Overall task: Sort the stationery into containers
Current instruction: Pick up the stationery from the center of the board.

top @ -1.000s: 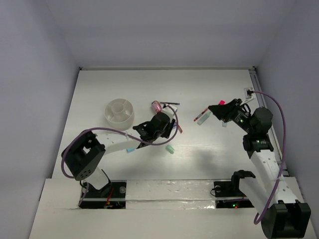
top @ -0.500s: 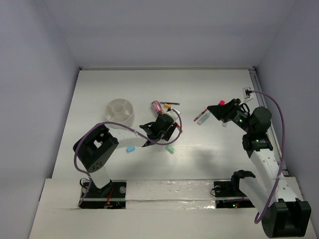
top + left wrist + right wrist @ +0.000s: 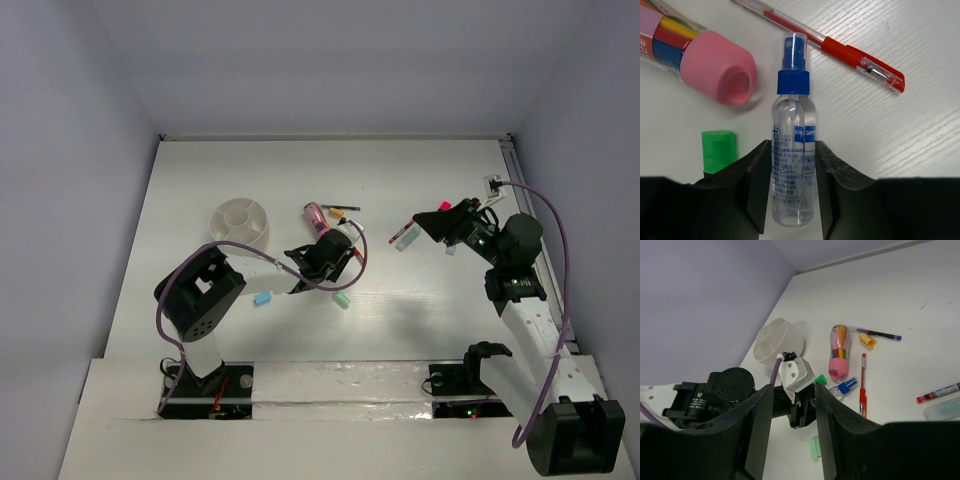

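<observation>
My left gripper (image 3: 792,150) lies low on the table, shut on a clear spray bottle with a blue cap (image 3: 792,125); both fingers press its sides. A pink-capped marker (image 3: 715,70), a green marker (image 3: 718,149) and a red pen (image 3: 850,54) lie around it. The white round cup (image 3: 240,224) stands to the left, with dividers inside. A light-blue eraser (image 3: 263,299) and a mint eraser (image 3: 341,299) lie nearer the arms. My right gripper (image 3: 440,222) hangs open and empty above the table's right side, over a pale item (image 3: 405,237).
An orange cap (image 3: 868,340) and a thin dark pen (image 3: 880,334) lie beyond the pink marker. A red-and-black pen (image 3: 939,392) and a pale block (image 3: 942,408) lie at the right. Grey walls enclose the table; the left arm's purple cable (image 3: 200,262) loops over it.
The left gripper's jaws opened a little and closed again on the spray bottle, and the left arm's base link swung right. The right gripper's jaws stand slightly wider.
</observation>
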Motion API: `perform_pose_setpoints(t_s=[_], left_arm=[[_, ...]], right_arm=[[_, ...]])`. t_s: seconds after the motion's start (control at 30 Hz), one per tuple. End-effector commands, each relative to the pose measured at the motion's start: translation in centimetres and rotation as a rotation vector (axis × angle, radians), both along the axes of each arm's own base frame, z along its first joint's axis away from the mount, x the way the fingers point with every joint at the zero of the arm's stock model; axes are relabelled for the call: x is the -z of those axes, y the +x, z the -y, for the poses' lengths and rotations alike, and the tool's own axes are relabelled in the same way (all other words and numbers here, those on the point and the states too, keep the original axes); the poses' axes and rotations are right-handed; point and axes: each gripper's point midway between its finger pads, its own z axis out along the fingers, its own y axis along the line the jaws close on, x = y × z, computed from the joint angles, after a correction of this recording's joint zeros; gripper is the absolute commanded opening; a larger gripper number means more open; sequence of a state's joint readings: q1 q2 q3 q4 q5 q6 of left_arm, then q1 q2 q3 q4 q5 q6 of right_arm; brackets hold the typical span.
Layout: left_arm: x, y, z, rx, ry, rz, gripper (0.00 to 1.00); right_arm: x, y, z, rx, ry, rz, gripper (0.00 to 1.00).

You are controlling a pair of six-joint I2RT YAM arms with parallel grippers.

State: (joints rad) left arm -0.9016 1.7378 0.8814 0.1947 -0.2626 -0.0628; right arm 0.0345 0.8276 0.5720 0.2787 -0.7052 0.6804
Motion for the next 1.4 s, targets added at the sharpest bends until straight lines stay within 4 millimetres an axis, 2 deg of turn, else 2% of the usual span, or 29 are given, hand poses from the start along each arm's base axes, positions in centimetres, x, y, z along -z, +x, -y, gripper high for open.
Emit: perform_pose_setpoints(t_s=[0.0,0.03,0.13,0.2,0.23,0.3,0.33,0.4,0.43,0.5,0.53,0.57,0.6,0.63,0.67,0.7,0.77,0.8,0.87,0.9,0.93,1.0,1.03,1.13,1.17,1.2,1.27,1.3,1.37], left_arm=[[-1.8,0.9,1.2,0.001,-0.047,0.038,0.27],[-2.2,0.9,1.1,-0.003,-0.054,0.043,0.18],[-3.2,0.8,1.0,-0.012,-0.079,0.054,0.05],[-4.2,0.4,1.3,-0.008,-0.108,0.06,0.02],[-5.8,0.3,1.4,-0.009,-0.143,0.082,0.01],[-7.3,-0.2,1.6,0.001,-0.187,0.1,0.0],[-9.5,-0.3,1.5,-0.004,-0.242,0.129,0.0],[-11.4,-0.7,1.3,-0.009,-0.305,0.155,0.0],[-13.8,-1.0,1.1,-0.014,-0.373,0.183,0.0],[-15.7,-1.7,0.9,-0.006,-0.453,0.21,0.0],[-17.9,-2.5,0.8,0.019,-0.523,0.235,0.0],[-19.0,-3.0,0.8,0.032,-0.573,0.241,0.0],[-19.1,-3.6,0.7,0.047,-0.602,0.24,0.0],[-20.7,-3.9,0.0,0.05,-0.652,0.261,0.0],[-21.2,-4.5,-0.1,0.064,-0.682,0.259,0.0],[-21.9,-4.6,-0.4,0.056,-0.725,0.261,0.0],[-22.9,-5.9,-1.2,0.08,-0.797,0.264,0.0],[-22.8,-6.5,-1.4,0.082,-0.83,0.252,0.0],[-24.4,-7.5,-2.2,0.099,-0.896,0.276,0.0],[-24.0,-7.6,-2.7,0.089,-0.9,0.274,0.0],[-24.9,-8.1,-3.4,0.09,-0.932,0.293,0.0],[-24.7,-8.4,-4.1,0.075,-0.931,0.3,0.0],[-25.5,-8.7,-4.8,0.072,-0.948,0.321,0.0],[-25.8,-8.9,-6.1,0.044,-0.959,0.35,0.0],[-26.0,-8.9,-6.5,0.032,-0.967,0.357,0.0],[-25.9,-9.0,-6.7,0.027,-0.968,0.36,0.0],[-25.8,-8.9,-7.3,0.002,-0.975,0.369,0.0],[-25.7,-8.9,-7.4,-0.005,-0.97,0.372,0.0],[-25.7,-8.9,-7.8,-0.015,-0.972,0.378,0.0]], right_arm=[[-0.5,-0.1,-0.4,-0.025,-0.007,0.052,0.47],[-0.4,-0.1,-0.4,-0.024,-0.008,0.052,0.49],[-0.3,-0.1,-0.7,-0.036,-0.012,0.047,0.58],[-0.3,-0.2,-1.0,-0.046,-0.017,0.05,0.67],[-0.2,-0.3,-1.2,-0.054,-0.018,0.046,0.71],[-0.1,-0.2,-1.4,-0.06,-0.022,0.04,0.79],[-0.2,-0.4,-1.9,-0.078,-0.025,0.038,0.81],[-0.1,-0.2,-2.7,-0.1,-0.043,0.034,0.86],[0.2,-0.4,-3.2,-0.116,-0.053,0.016,0.87],[-0.7,-0.5,-5.1,-0.148,-0.084,0.042,0.92],[-0.9,-0.6,-5.8,-0.161,-0.09,0.044,0.93],[-2.1,-1.4,-7.5,-0.207,-0.084,0.068,0.94],[-2.2,-1.2,-8.4,-0.215,-0.084,0.063,0.95],[-2.8,-1.4,-9.3,-0.231,-0.079,0.072,0.96],[-3.3,-1.5,-10.2,-0.249,-0.078,0.081,0.97],[-5.0,-2.3,-11.9,-0.282,-0.069,0.114,0.98],[-4.9,-1.9,-13.9,-0.311,-0.082,0.107,0.99],[-6.1,-2.3,-15.2,-0.331,-0.075,0.131,0.99],[-5.6,-1.7,-17.0,-0.352,-0.079,0.117,0.99],[-5.8,-1.5,-17.6,-0.353,-0.075,0.117,0.99],[-6.6,-1.8,-18.5,-0.372,-0.065,0.134,0.98],[-5.8,-1.4,-19.9,-0.384,-0.075,0.117,0.94],[-6.2,-1.3,-20.5,-0.387,-0.076,0.118,0.93],[-4.9,-1.6,-22.7,-0.419,-0.114,0.095,0.91],[-5.3,-1.7,-23.2,-0.428,-0.113,0.104,0.91],[-4.6,-2.0,-24.0,-0.449,-0.121,0.093,0.85],[-4.8,-2.6,-25.0,-0.475,-0.116,0.1,0.81],[-4.6,-2.3,-25.2,-0.473,-0.118,0.097,0.74],[-4.7,-2.6,-25.6,-0.484,-0.113,0.104,0.7]])
